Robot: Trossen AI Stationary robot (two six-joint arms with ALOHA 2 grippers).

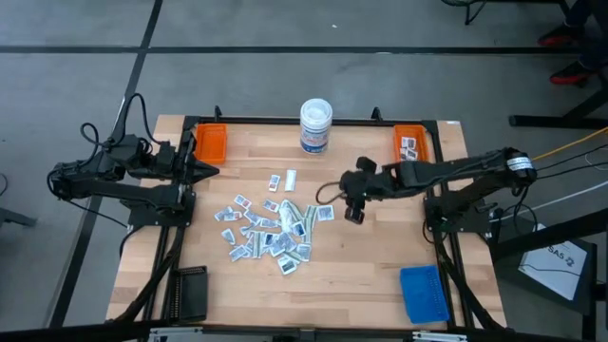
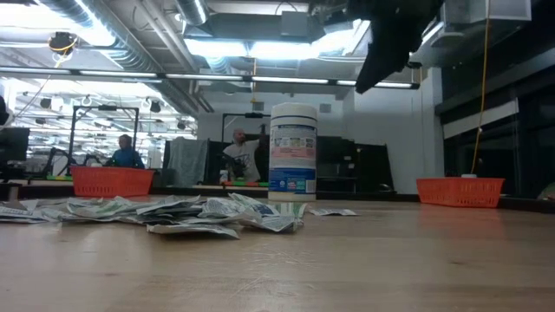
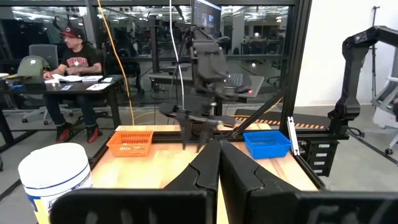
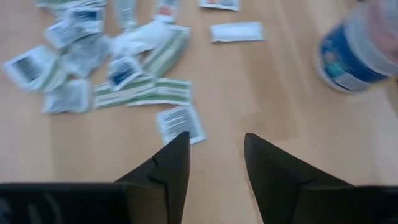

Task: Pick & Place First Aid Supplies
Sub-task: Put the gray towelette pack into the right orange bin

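The first aid supplies (image 1: 271, 228) are several small white and greenish packets, lying flat in a loose pile mid-table; the low view shows the pile (image 2: 191, 212) too. My right gripper (image 1: 354, 213) hangs open in the air just right of the pile, slanting down. In its wrist view the right gripper (image 4: 216, 142) has nothing between its fingers, and one packet (image 4: 180, 123) lies on the wood beyond the fingertips. My left gripper (image 1: 205, 171) waits shut at the table's left edge, pointing level; its wrist view also shows the left gripper (image 3: 218, 155) shut.
A white round tub (image 1: 316, 125) stands at the far middle. Orange trays sit at the far left (image 1: 210, 142) and far right (image 1: 411, 142), the right one with a few packets inside. A blue tray (image 1: 424, 293) lies near right, a black holder (image 1: 187, 293) near left.
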